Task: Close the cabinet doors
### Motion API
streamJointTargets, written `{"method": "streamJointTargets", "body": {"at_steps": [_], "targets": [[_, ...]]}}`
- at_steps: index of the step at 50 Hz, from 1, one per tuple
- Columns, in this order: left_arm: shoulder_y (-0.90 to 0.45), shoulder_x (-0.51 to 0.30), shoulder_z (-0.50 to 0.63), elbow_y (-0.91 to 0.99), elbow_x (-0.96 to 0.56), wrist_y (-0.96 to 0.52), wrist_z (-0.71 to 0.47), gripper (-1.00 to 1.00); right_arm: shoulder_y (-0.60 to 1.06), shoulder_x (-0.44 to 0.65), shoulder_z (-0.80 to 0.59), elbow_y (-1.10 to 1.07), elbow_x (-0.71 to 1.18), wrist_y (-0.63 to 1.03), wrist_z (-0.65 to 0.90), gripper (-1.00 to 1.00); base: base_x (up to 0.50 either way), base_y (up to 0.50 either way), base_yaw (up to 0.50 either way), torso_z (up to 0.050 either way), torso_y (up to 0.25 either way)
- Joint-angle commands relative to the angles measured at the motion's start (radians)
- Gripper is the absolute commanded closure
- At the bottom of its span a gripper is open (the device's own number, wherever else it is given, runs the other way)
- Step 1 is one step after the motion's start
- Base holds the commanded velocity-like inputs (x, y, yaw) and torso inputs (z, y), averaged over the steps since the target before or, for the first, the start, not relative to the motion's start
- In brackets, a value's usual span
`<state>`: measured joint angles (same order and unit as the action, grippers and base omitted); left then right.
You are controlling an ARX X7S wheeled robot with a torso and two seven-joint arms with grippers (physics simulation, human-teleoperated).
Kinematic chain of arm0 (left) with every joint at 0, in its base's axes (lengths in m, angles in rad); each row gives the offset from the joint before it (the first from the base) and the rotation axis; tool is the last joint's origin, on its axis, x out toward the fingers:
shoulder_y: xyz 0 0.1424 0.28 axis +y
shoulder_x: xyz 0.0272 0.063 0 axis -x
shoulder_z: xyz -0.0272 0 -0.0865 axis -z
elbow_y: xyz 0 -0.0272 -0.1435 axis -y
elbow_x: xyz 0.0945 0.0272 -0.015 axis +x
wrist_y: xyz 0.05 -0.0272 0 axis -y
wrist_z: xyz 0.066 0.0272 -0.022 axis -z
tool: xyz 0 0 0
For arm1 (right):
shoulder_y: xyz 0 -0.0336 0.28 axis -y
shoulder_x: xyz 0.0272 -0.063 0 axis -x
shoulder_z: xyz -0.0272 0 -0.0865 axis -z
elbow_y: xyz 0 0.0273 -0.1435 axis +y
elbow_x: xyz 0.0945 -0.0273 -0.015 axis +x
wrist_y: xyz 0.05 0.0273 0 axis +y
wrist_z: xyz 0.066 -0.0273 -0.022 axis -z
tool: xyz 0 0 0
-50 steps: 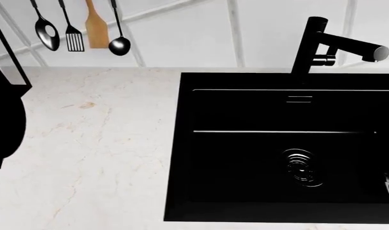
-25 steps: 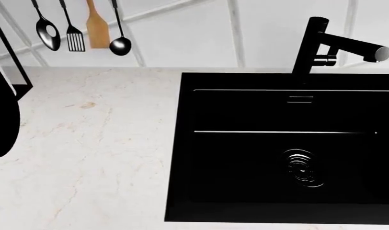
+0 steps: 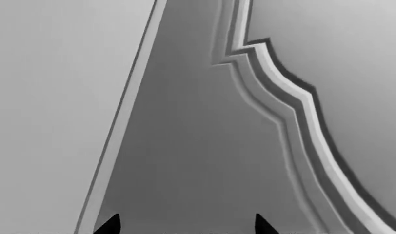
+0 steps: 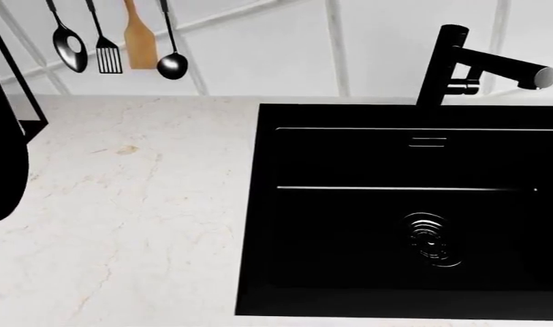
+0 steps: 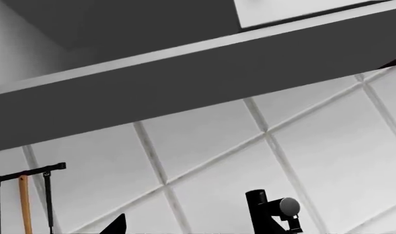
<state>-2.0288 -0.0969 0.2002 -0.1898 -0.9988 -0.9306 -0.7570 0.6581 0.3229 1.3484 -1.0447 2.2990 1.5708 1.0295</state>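
One of the cabinet doors (image 3: 185,146) fills the left wrist view, pale grey, with its raised scalloped moulding (image 3: 295,107) running down one side. The door's straight edge (image 3: 120,122) borders a paler flat surface (image 3: 48,97). My left gripper (image 3: 187,226) is open right in front of the door's flat face, and only its two black fingertips (image 3: 110,225) show. My right gripper (image 5: 188,226) points up at the tiled wall below a cabinet's dark underside (image 5: 185,87). One of its fingertips (image 5: 118,225) shows; the other is lost against the black faucet (image 5: 266,214). Neither gripper appears in the head view.
The head view looks down on a marble counter (image 4: 122,204) with a black sink (image 4: 404,211) and black faucet (image 4: 458,61). Utensils (image 4: 122,37) hang on the tiled wall. A large dark shape (image 4: 4,157) fills the left edge.
In the head view the dark shape at the left edge has drawn back slightly to the left. A small grey object at the right edge has slid almost out of sight.
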Motion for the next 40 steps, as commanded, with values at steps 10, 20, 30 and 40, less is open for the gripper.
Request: {"method": "streamJointTargets", "body": {"at_steps": [10,20,30,40], "targets": [[0.056,0.086,0.172,-0.189,-0.494,0.163,0.199,-1.00,-0.048,-0.016,0.072,-0.002,-0.071,0.000,-0.128,-1.00,0.00,0.00,0.00,0.000,0.000],[0.059,0.086,0.224,-0.234,-0.638,0.176,0.240,-1.00,-0.063,-0.023,0.096,-0.002,-0.106,0.000,-0.179,-1.00,0.00,0.00,0.00,0.000,0.000],[0.045,0.080,0.281,-0.268,-0.666,0.217,0.278,-1.00,-0.074,-0.029,0.111,-0.002,-0.124,0.000,-0.212,-1.00,0.00,0.00,0.00,0.000,0.000],[0.014,0.088,0.359,-0.358,-0.673,0.266,0.346,-1.00,-0.081,-0.037,0.117,-0.002,-0.170,0.000,-0.262,-1.00,0.00,0.00,-0.01,0.000,0.000]]}}
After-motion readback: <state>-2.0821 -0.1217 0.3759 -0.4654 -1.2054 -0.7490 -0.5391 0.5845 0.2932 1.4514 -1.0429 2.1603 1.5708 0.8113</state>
